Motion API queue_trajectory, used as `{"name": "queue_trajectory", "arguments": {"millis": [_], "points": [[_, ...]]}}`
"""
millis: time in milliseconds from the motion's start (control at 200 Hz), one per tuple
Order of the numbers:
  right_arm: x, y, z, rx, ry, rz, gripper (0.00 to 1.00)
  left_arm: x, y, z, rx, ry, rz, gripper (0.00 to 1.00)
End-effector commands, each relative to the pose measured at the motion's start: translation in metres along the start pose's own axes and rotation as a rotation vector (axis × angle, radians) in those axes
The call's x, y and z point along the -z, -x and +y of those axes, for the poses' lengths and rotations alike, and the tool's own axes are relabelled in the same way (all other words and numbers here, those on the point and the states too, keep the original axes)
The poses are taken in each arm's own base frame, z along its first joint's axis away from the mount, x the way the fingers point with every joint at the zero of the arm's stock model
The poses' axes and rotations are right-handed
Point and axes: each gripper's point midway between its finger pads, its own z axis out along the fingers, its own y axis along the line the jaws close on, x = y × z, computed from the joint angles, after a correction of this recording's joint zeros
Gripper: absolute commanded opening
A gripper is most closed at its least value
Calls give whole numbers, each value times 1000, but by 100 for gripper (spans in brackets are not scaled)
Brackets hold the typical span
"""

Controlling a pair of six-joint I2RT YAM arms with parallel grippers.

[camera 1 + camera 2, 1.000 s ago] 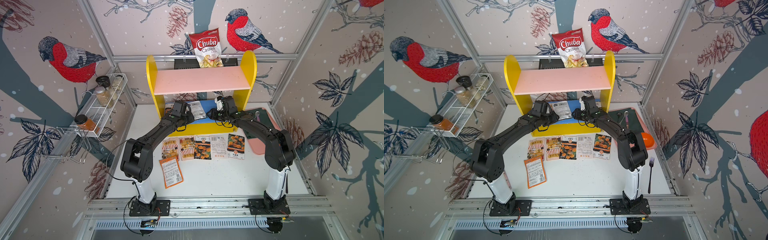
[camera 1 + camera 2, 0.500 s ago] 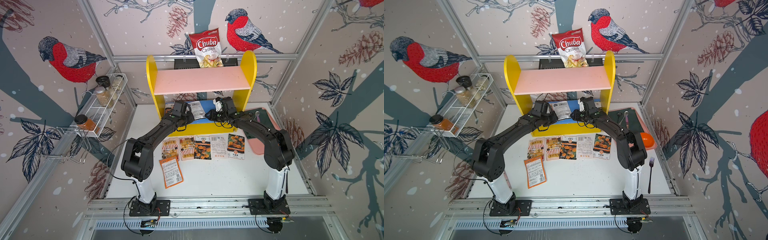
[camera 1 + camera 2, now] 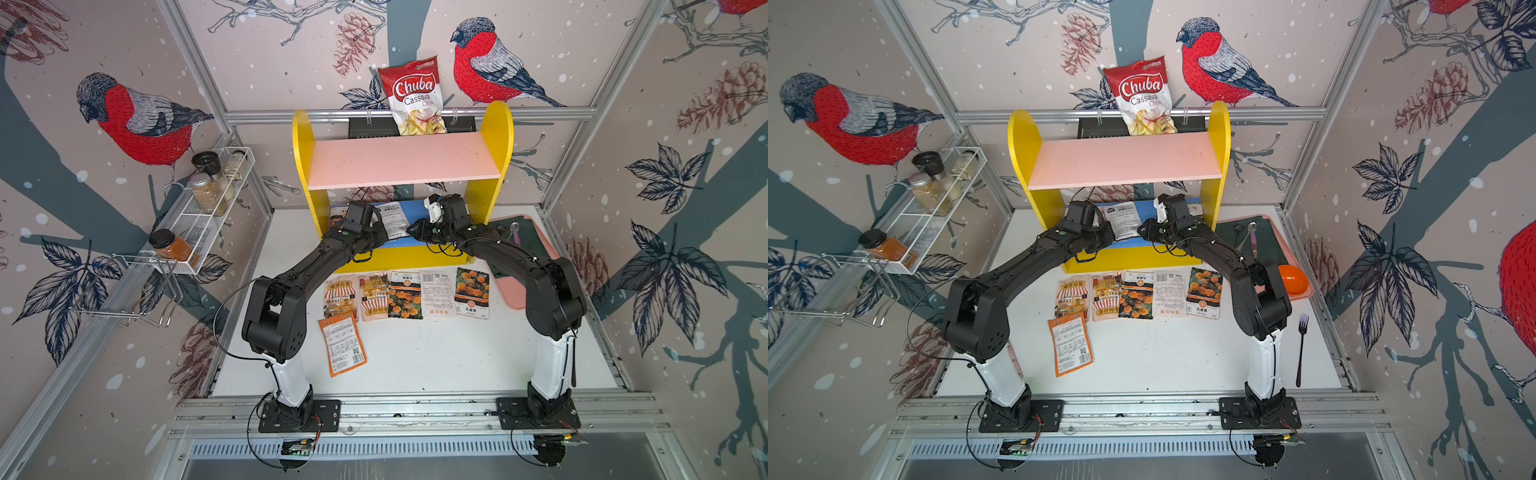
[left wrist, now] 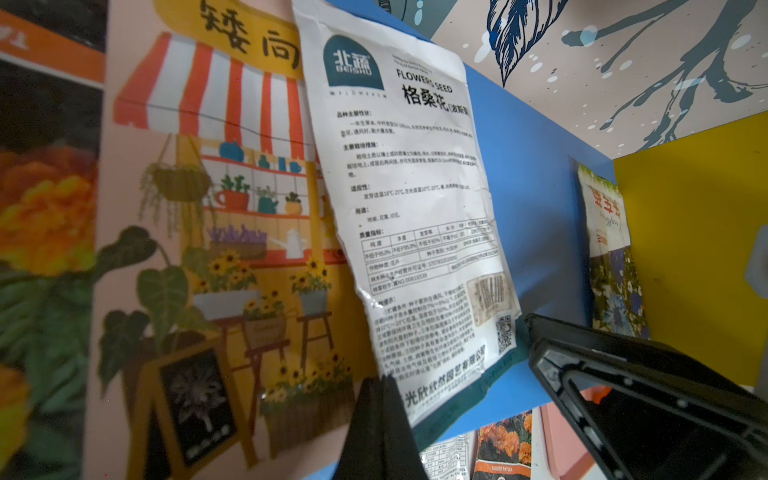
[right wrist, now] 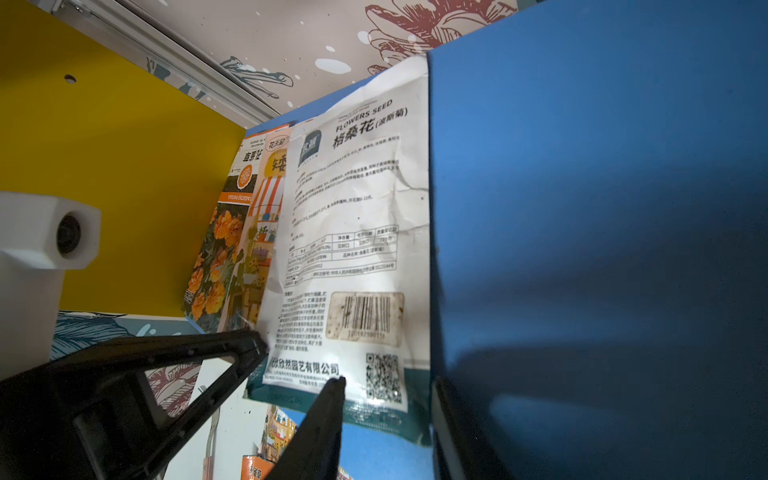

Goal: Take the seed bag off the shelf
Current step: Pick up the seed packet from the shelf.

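While on the shelf (image 3: 401, 164), seed bag (image 4: 415, 208) edge in left pincer (image 4: 376, 384); scant headroom

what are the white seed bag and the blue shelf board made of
White seed bag: likely thin plastic film or coated paper, faint sheen; it is creased and wrinkled. Blue board: looks like painted wood or fibreboard, matte, flat, evenly coloured; the pictures leave open which.

Walls: bullfinch-and-pinecone wallpaper (image 3: 270, 54) on every side, look at that!
Frame: aluminium rails (image 3: 257, 114) along the corners.
Table: white table (image 3: 436, 357), evenly lit.
Left wall: wire rack (image 3: 199, 224) hanging.
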Motion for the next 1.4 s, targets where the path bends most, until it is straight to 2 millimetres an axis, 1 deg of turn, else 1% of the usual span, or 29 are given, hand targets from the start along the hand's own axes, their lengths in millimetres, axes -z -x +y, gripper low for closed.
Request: {"name": "queue_trajectory", "arguments": {"millis": [0,265,350,475,645,790,945,1066,1336,1396], "points": [[-5,-14,-3,-35,2,52,39,1,5,-6,0,-27,-9,0],[-7,-16,5,-54,63,60,33,0,4,-5,1,-29,-6,0],[-6,-15,10,-56,90,62,32,0,4,-6,2,-32,-7,0],[-7,-17,10,-56,95,65,28,0,4,-6,2,-33,-3,0],[-8,-18,8,-54,89,71,11,-1,4,-6,3,-34,-3,0],[-8,-19,7,-51,84,71,0,0,5,-6,4,-37,-4,0],[-7,-17,7,-47,82,66,0,1,6,-8,-1,-45,-7,0],[-3,-12,10,-38,86,46,0,6,11,-12,-12,-55,-24,0],[16,5,25,-12,122,-19,0,20,22,-25,-35,-89,-63,0],[20,8,26,-8,121,-30,0,22,23,-27,-40,-92,-64,0]]}}
